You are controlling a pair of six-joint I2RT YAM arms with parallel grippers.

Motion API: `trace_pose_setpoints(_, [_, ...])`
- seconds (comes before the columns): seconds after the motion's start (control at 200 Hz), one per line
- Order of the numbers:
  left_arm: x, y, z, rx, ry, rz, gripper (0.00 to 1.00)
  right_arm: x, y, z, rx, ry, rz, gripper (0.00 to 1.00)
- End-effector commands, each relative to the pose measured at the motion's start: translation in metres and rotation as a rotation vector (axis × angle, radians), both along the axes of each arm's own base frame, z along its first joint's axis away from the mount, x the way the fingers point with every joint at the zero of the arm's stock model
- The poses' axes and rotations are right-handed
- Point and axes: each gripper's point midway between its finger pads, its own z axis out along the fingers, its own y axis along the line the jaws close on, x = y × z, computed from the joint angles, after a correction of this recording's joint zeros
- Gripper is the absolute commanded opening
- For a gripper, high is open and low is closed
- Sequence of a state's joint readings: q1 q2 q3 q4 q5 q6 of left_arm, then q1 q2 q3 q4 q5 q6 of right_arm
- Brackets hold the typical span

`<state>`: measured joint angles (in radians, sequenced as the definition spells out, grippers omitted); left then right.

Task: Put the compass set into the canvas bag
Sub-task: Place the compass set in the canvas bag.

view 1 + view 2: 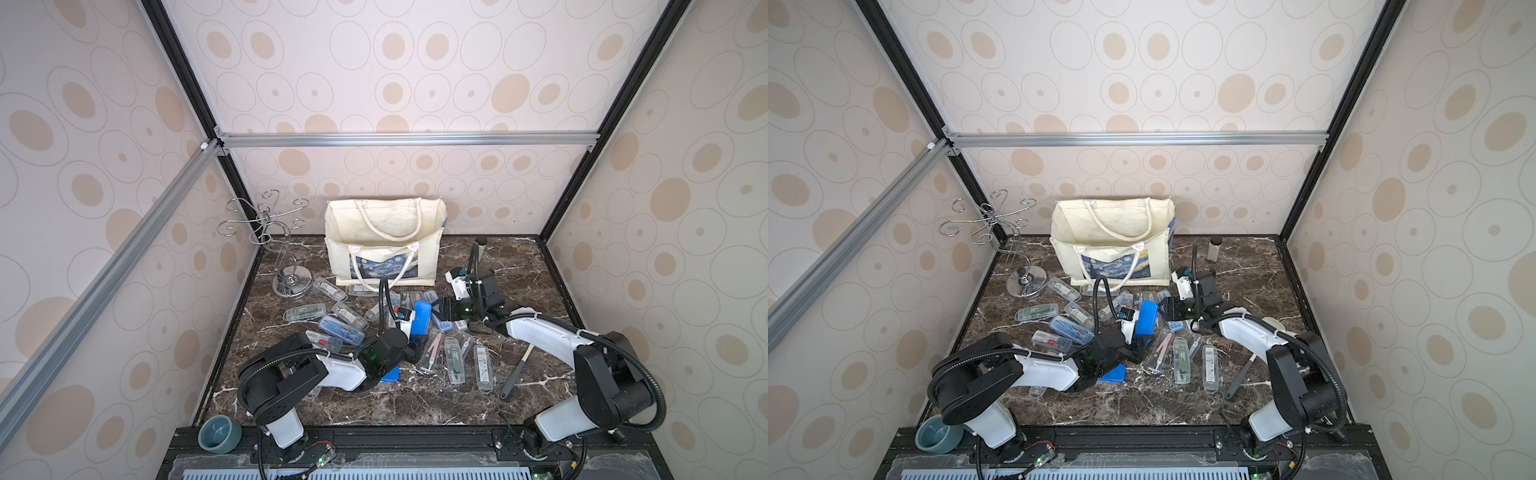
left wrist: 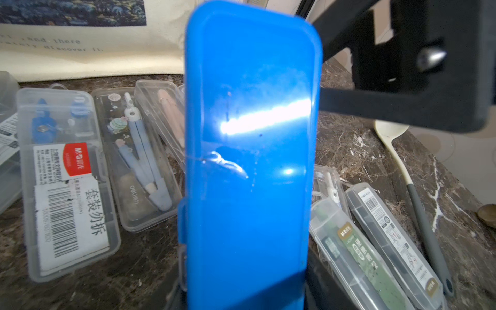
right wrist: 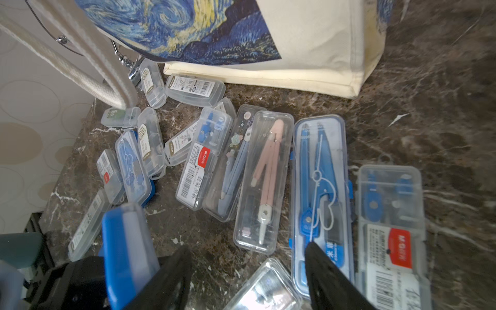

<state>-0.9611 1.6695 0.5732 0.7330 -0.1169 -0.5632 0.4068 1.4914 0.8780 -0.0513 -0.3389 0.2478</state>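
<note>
The canvas bag [image 1: 384,245] stands open at the back of the marble table, its starry print facing me. My left gripper [image 1: 417,347] is shut on a blue opaque compass set [image 1: 420,318], held upright above the table; in the left wrist view the compass set [image 2: 249,161] fills the middle and hides the jaws. My right gripper [image 1: 442,309] hovers just right of it, open, with nothing between its fingers. In the right wrist view the right gripper [image 3: 248,279] hangs over clear compass cases [image 3: 264,182], and the bag [image 3: 308,40] is close ahead.
Several clear compass cases [image 1: 455,361] lie scattered across the table's middle. Another blue case [image 1: 390,374] lies under my left arm. A wire hook stand [image 1: 266,241] stands back left, a small bottle [image 1: 1214,248] back right, a grey-handled spatula [image 1: 517,372] right, a teal bowl [image 1: 219,432] front left.
</note>
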Motion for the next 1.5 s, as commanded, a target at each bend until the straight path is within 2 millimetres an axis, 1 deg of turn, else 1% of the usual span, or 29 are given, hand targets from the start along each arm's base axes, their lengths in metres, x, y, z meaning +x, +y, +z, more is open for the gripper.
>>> trace_pose_setpoints(0.0, [0.002,-0.013,0.023,-0.051,-0.058,-0.028,0.54,-0.009,-0.009,0.009,-0.131,-0.049,0.086,0.74])
trace_pose_setpoints(0.055, [0.002,-0.015,0.024,-0.052,-0.061,-0.034,0.54,-0.013,-0.011,0.013,-0.153,-0.061,0.119,0.77])
trace_pose_setpoints(0.11, [0.003,-0.016,0.025,-0.054,-0.064,-0.038,0.54,-0.021,-0.005,0.02,-0.131,-0.069,0.179,0.78])
trace_pose_setpoints(0.23, [0.003,-0.018,0.027,-0.06,-0.067,-0.045,0.54,-0.04,0.018,0.035,0.01,-0.07,0.31,0.78])
trace_pose_setpoints(0.31, [0.003,-0.02,0.028,-0.061,-0.068,-0.051,0.54,-0.047,0.031,0.043,0.108,-0.053,0.365,0.78])
trace_pose_setpoints(0.38, [0.003,-0.022,0.031,-0.066,-0.074,-0.058,0.54,-0.046,0.042,0.046,0.179,-0.034,0.386,0.78])
trace_pose_setpoints(0.455, [0.003,-0.023,0.033,-0.071,-0.083,-0.064,0.54,-0.042,0.05,0.044,0.239,0.004,0.391,0.77])
trace_pose_setpoints(0.545, [0.004,-0.023,0.036,-0.074,-0.09,-0.065,0.54,-0.035,0.055,0.036,0.257,0.053,0.376,0.72])
trace_pose_setpoints(0.66, [0.004,-0.025,0.04,-0.088,-0.097,-0.074,0.54,-0.032,0.062,0.034,0.299,0.076,0.392,0.67])
trace_pose_setpoints(0.795, [0.005,-0.026,0.042,-0.098,-0.101,-0.079,0.54,-0.032,0.066,0.037,0.33,0.083,0.412,0.58])
trace_pose_setpoints(0.83, [0.004,-0.026,0.042,-0.101,-0.099,-0.08,0.54,-0.033,0.067,0.037,0.334,0.082,0.418,0.53])
trace_pose_setpoints(0.9, [0.005,-0.025,0.042,-0.112,-0.094,-0.081,0.54,-0.034,0.068,0.04,0.349,0.089,0.434,0.39])
trace_pose_setpoints(0.98, [0.006,-0.024,0.042,-0.124,-0.091,-0.081,0.54,-0.036,0.069,0.041,0.373,0.107,0.449,0.27])
trace_pose_setpoints(1.06, [0.006,-0.022,0.042,-0.129,-0.09,-0.076,0.54,-0.036,0.07,0.041,0.382,0.118,0.452,0.18])
trace_pose_setpoints(1.105, [0.007,-0.021,0.041,-0.127,-0.087,-0.074,0.54,-0.036,0.07,0.041,0.386,0.123,0.452,0.14])
trace_pose_setpoints(1.17, [0.008,-0.021,0.041,-0.125,-0.086,-0.072,0.55,-0.036,0.071,0.042,0.394,0.128,0.454,0.13])
trace_pose_setpoints(1.2, [0.008,-0.021,0.042,-0.127,-0.087,-0.072,0.57,-0.036,0.071,0.043,0.398,0.128,0.454,0.13])
trace_pose_setpoints(1.235, [0.008,-0.021,0.042,-0.126,-0.087,-0.07,0.63,-0.036,0.071,0.044,0.4,0.126,0.453,0.12])
trace_pose_setpoints(1.245, [0.008,-0.021,0.042,-0.127,-0.088,-0.069,0.66,-0.036,0.071,0.045,0.4,0.123,0.454,0.12])
trace_pose_setpoints(1.27, [0.008,-0.02,0.041,-0.125,-0.088,-0.068,0.74,-0.035,0.071,0.046,0.399,0.119,0.451,0.12])
trace_pose_setpoints(1.31, [0.009,-0.019,0.042,-0.122,-0.092,-0.065,0.97,-0.034,0.071,0.05,0.398,0.112,0.449,0.12])
trace_pose_setpoints(1.32, [0.009,-0.019,0.042,-0.119,-0.094,-0.063,0.99,-0.034,0.071,0.05,0.397,0.11,0.448,0.12])
trace_pose_setpoints(1.405, [0.011,-0.013,0.044,-0.102,-0.112,-0.04,1.0,-0.032,0.069,0.058,0.376,0.082,0.438,0.12])
trace_pose_setpoints(1.491, [0.013,0.001,0.053,-0.093,-0.153,0.009,1.0,-0.03,0.064,0.073,0.339,0.03,0.426,0.12])
